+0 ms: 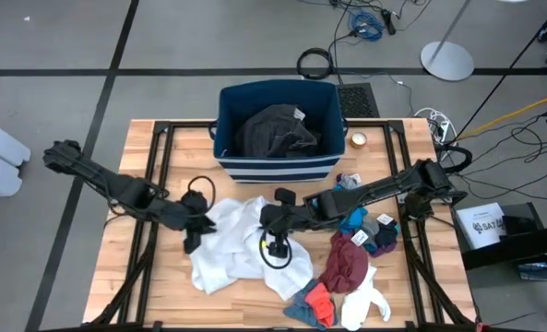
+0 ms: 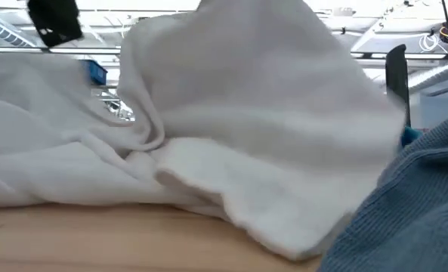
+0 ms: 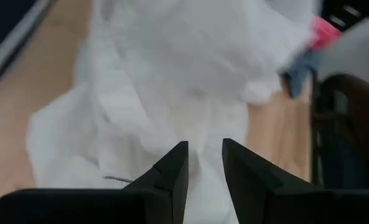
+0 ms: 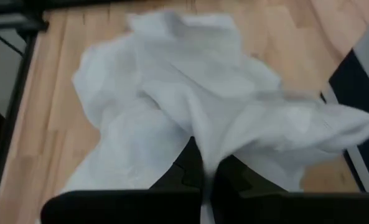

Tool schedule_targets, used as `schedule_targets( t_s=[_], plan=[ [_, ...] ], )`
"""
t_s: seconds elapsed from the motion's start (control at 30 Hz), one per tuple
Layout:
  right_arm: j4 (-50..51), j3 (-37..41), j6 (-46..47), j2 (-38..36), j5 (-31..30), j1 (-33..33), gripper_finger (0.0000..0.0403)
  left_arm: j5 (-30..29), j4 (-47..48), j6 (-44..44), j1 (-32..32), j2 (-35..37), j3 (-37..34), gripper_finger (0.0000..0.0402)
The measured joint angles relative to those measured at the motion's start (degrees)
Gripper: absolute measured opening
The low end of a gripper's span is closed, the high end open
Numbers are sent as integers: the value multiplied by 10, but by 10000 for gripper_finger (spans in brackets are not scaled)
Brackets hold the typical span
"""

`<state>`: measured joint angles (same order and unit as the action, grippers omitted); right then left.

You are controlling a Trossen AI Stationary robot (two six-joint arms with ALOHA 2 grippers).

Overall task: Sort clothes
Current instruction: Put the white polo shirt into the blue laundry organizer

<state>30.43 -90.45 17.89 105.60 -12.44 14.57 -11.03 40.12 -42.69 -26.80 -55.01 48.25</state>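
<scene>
A large white garment (image 1: 231, 244) is spread crumpled over the middle of the wooden table (image 1: 116, 286), in front of the navy bin (image 1: 278, 129). A fold of it is pinched between the closed fingers of the right gripper (image 1: 275, 221), which sits at the garment's right edge near the table's centre; in the right wrist view the cloth (image 4: 190, 118) is seen drawn up into the fingers. The left gripper (image 1: 196, 232) is held well above the garment's left edge, its fingers (image 3: 172, 177) parted with white cloth (image 3: 172, 74) lying beyond them.

To the right of the white garment, smaller pieces are piled: a maroon piece (image 1: 345, 263), a teal piece (image 1: 352, 219), a red piece (image 1: 320, 302), a blue-grey piece (image 1: 301, 309) and white socks (image 1: 362, 304) near the front edge. A dark grey garment (image 1: 273, 131) is held inside the bin at the far side.
</scene>
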Motion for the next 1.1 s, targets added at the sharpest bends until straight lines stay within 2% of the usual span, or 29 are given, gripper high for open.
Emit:
schedule_targets(
  t_s=[0.23,0.4,0.57,0.67,0.77,0.93,1.1],
  plan=[
    [14,0,0,0,-11,-3,0,4,13,57,-11,-9,0,107],
    [17,0,-3,0,-12,-3,0,17,130,-105,-25,-20,-13,107],
    [18,0,-10,0,-12,-3,0,26,132,-261,-65,-55,-74,107],
    [17,0,-13,0,-12,-4,0,34,97,-304,-80,-92,-99,107],
    [19,0,-14,0,-13,-4,0,50,1,-301,-88,-130,-121,107],
    [38,0,-14,4,-13,-3,0,49,-158,-253,-85,-207,-130,107],
    [110,1,-6,4,-27,-4,0,48,-302,-206,-60,-293,-130,107]
  ],
)
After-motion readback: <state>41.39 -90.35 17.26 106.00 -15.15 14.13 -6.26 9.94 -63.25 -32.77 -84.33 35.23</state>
